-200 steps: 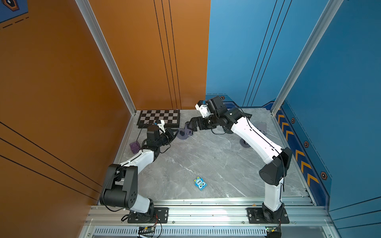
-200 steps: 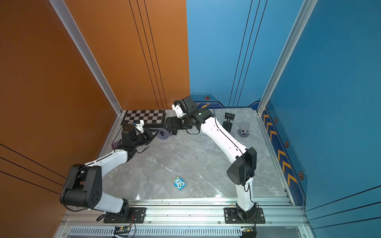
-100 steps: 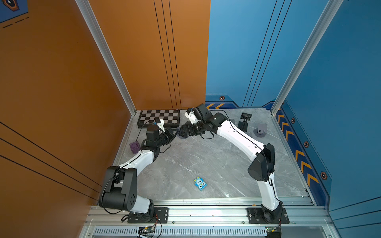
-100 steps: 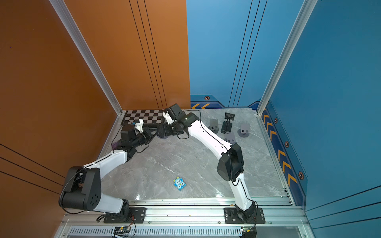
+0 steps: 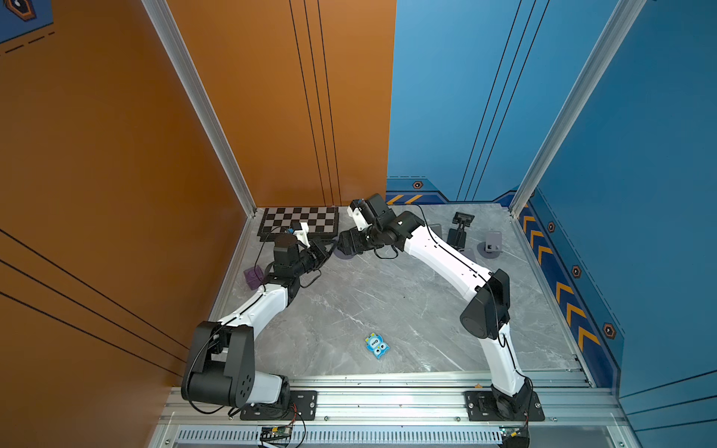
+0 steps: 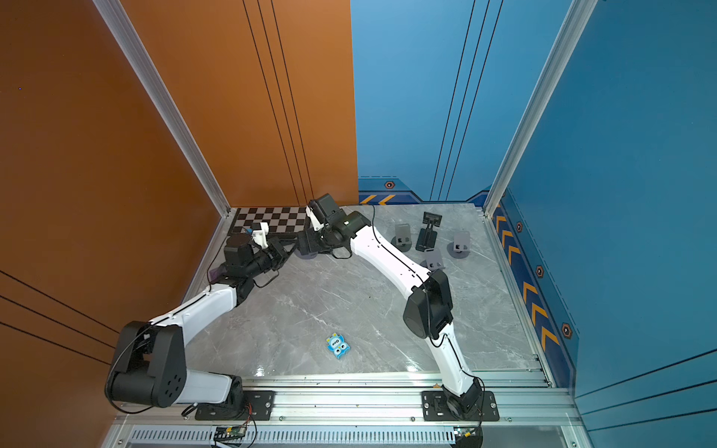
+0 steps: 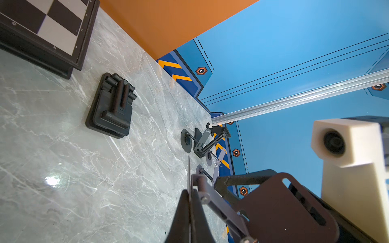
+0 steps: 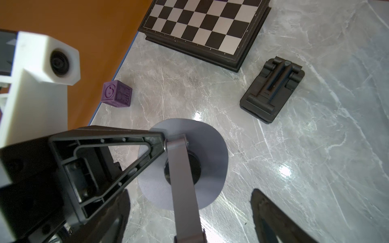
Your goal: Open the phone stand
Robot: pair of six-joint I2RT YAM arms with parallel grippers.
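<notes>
Your phone stand (image 8: 182, 181) looks only partly unfolded. The left gripper (image 7: 189, 212) pinches the edge of its round base, and the right gripper (image 8: 208, 164) stands wide astride its arm, not yet gripping. Swinging that arm open remains. A folded black stand (image 8: 272, 89) lies beyond the fingertips.

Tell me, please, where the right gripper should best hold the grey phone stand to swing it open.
I'd grip the flat arm toward its free end, coming from above with a finger on each long edge. The left gripper pinches the round base at its rim beside the hinge, so the arm is the free part, and it lies between the right gripper's open fingers.
</notes>
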